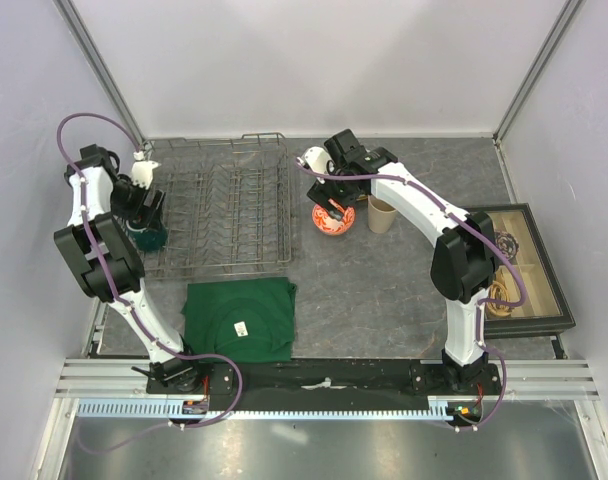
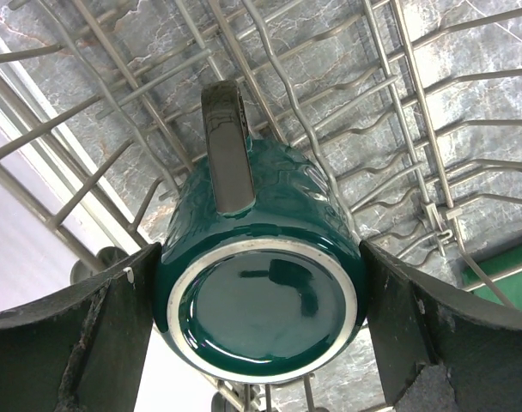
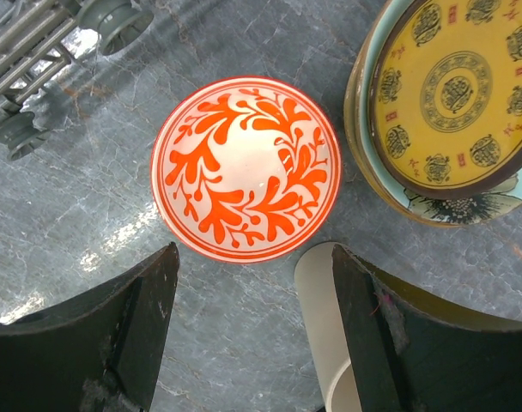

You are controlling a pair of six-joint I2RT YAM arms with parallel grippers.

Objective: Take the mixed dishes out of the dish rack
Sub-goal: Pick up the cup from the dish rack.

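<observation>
The left pincer [image 2: 257,257] is hugging the mug [image 2: 261,300], with its fingers touching both sides. The mug is sitting in the rack [image 1: 224,200]. The right pincer [image 3: 254,257] is hanging wide open over the bowl [image 3: 245,168], holding nothing. The bowl is sitting on the bench [image 3: 72,215] by the cup [image 3: 317,300].

The grey marbled bench [image 1: 384,290] carries a wire rack [image 1: 224,205] at far left. A folded green cloth [image 1: 239,318] lies in front of it. A bowl [image 3: 244,167], a cup [image 1: 382,214] and a plate stack [image 3: 454,90] sit close together mid-bench. A black box [image 1: 524,265] lies at right.
</observation>
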